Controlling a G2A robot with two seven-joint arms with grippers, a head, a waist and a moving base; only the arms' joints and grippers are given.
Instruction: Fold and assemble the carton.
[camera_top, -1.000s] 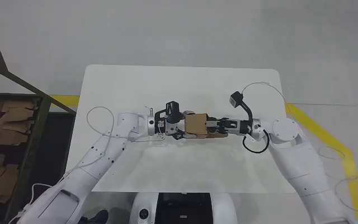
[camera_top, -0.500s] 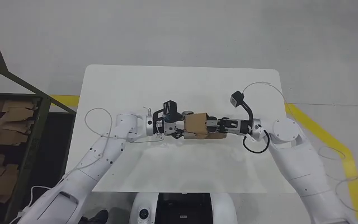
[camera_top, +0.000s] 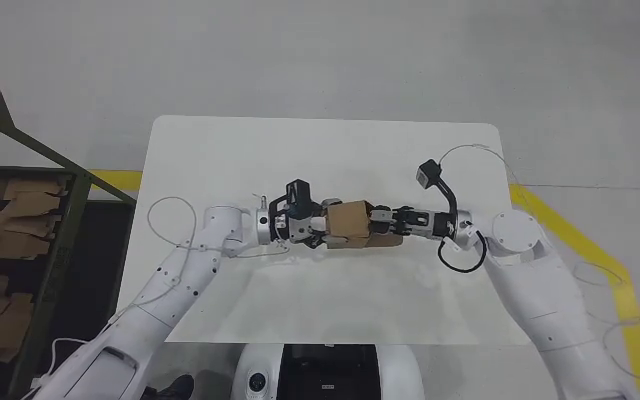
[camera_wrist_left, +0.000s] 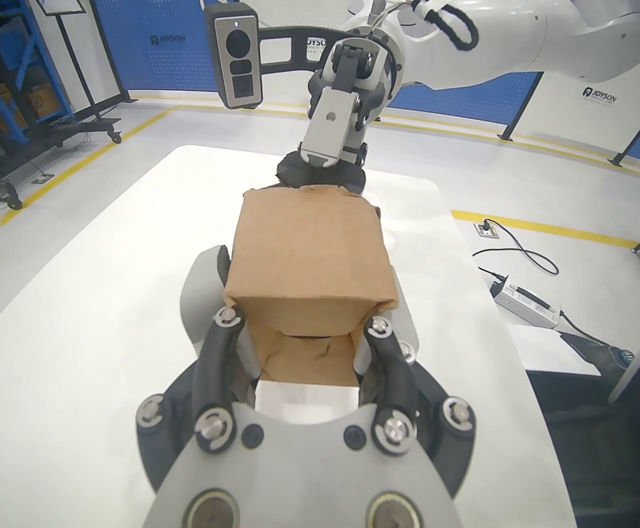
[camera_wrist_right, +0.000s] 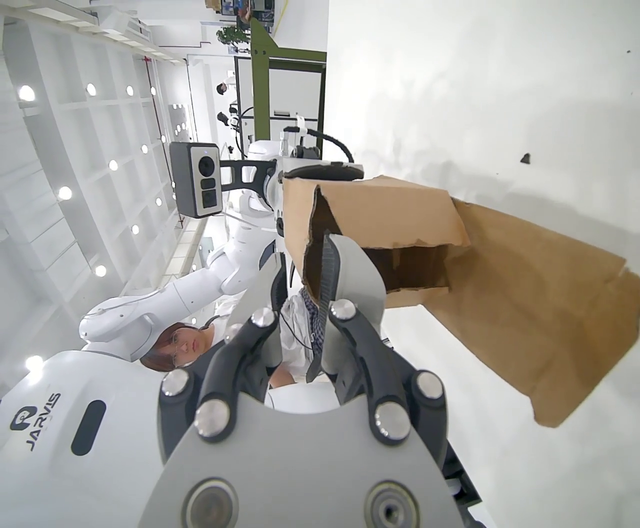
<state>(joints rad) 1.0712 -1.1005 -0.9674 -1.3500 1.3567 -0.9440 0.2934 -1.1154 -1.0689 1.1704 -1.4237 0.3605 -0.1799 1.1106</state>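
as the left gripper sits clamped on the small brown cardboard carton, one finger runs along each side wall and the open near end gapes between them. across the box, the right gripper has let go of a wall of the opposite open end (one finger tucked inside, the other outside). a broad brown cardboard flap splays out from that end, unfolded, edges ragged. from above, the carton lies lengthwise between the two grippers, the arms lined up nose to nose. it's over the middle of the white rounded-corner table; whether its underside touches the tabletop, can't tell. off the table's left side, a dark green rack holds flat brown cardboard sheets.
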